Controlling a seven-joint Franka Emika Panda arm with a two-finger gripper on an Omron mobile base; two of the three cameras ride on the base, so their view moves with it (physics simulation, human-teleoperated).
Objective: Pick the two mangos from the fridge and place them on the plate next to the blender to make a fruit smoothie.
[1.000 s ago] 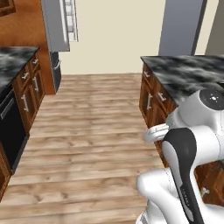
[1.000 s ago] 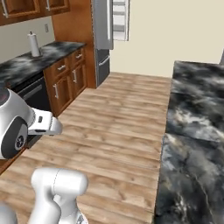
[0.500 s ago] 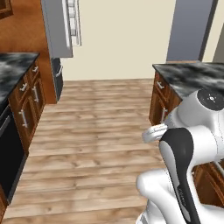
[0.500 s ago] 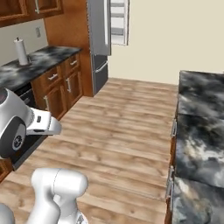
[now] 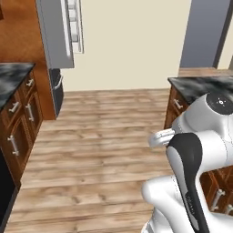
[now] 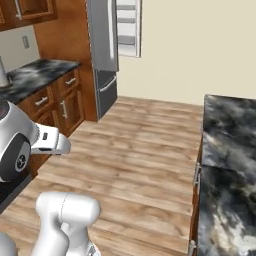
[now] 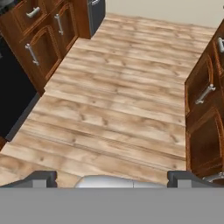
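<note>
The fridge [image 6: 102, 55], tall smooth grey, stands open beyond plank flooring [image 5: 104, 150].

the arm [image 5: 200, 164] is folded close over the base, elbow raised. the gripper [image 7: 112, 179] points down at the floor, its fingers [image 7: 41, 178] spread wide apart, nothing between them.

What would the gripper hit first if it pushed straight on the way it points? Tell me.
Probably the light wooden plank floor. The hand view looks down the gripper, fingertips spread wide with nothing between them, onto bare boards between the brown wooden cabinets. Depth is unclear.
</note>
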